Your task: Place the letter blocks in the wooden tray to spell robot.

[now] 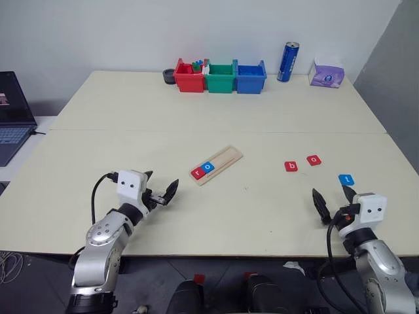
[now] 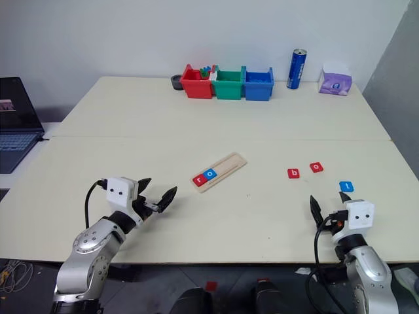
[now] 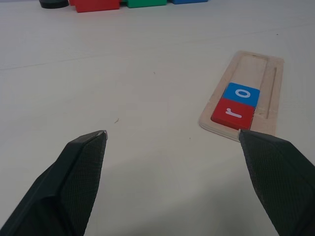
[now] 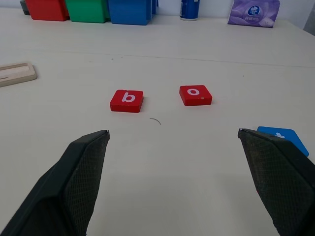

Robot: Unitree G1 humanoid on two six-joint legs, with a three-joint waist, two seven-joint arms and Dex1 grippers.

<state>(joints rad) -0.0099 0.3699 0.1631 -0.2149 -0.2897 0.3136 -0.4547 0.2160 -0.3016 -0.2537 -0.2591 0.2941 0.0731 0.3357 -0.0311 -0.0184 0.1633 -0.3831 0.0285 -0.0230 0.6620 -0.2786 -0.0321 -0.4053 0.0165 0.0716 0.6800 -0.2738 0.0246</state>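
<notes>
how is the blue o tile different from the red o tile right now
The blue square o tile sits in the groove of the long pale wooden tray, touching the red r tile. The red square o tile lies loose on the cream table, apart from the red b tile beside it. They differ in colour. Both are flat, lie face up and bear a white lowercase o.

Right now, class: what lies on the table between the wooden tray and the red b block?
Nothing: between the wooden tray and the red b block is bare table, in the left eye view.
</notes>
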